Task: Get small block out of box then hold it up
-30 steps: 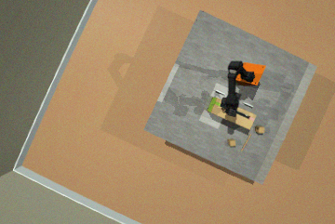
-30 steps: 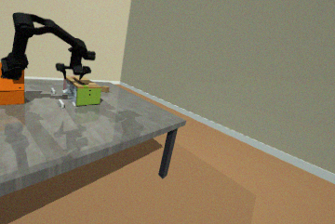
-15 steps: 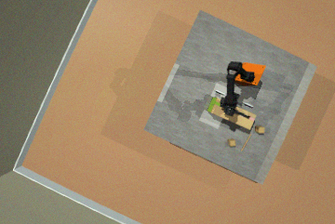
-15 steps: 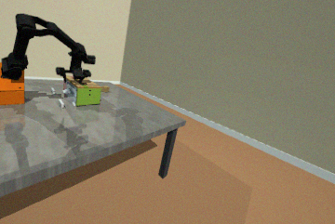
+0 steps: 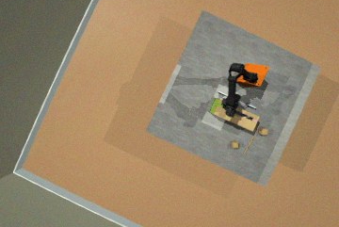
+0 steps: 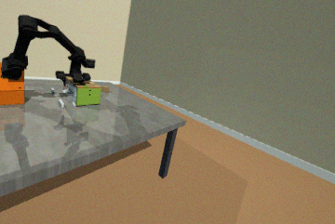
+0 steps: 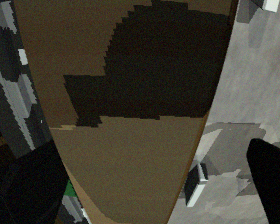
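The end effector (image 6: 74, 81) hangs spread and empty just over the box (image 6: 86, 93), which lies long-axis across the bench (image 6: 116, 128) toward its far edge. The wrist view is filled by the tan box top; a green sliver at its lower left may be the block, presumably on the shelf below. The top view shows the arm over the box beside its green end.

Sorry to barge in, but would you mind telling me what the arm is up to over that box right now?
A single black arm reaches from its orange base and hangs over the tan box with the green end, near the table's far side. Its gripper is open and holds nothing. The wrist view is almost filled by the box's brown top, so the gripper sits close above it. The small block cannot be made out at this moment. Two small tan blocks and a thin stick lie on the table beyond the box.
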Tool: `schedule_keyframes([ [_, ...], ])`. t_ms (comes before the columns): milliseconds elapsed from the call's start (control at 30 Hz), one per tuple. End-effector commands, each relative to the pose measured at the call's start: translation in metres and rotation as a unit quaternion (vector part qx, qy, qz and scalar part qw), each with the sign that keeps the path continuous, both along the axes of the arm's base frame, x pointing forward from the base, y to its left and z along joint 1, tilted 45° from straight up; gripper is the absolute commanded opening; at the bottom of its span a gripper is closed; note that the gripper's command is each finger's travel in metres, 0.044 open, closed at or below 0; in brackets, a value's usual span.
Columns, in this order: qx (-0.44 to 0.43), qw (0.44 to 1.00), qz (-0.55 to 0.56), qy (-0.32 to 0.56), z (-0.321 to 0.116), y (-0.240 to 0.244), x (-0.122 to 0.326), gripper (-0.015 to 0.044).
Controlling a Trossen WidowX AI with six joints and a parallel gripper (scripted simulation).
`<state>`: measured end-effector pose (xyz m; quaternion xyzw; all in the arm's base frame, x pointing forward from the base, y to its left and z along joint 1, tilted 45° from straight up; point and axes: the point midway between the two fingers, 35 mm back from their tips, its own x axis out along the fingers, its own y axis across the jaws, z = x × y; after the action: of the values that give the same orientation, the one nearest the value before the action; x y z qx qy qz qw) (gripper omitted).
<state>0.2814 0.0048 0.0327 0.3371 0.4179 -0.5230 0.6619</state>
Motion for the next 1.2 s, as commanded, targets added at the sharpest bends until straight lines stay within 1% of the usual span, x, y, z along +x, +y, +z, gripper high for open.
schedule_keyframes([
  [0,-0.004,1.0,0.001,0.002,-0.005,-0.006,-0.001,0.04],
  [267,-0.005,1.0,0.001,0.002,-0.014,-0.015,-0.001,0.04],
  [433,-0.001,1.0,0.002,0.002,-0.012,-0.008,-0.001,0.04],
  [1167,-0.001,1.0,0.003,0.003,-0.053,0.031,-0.01,0.04],
])
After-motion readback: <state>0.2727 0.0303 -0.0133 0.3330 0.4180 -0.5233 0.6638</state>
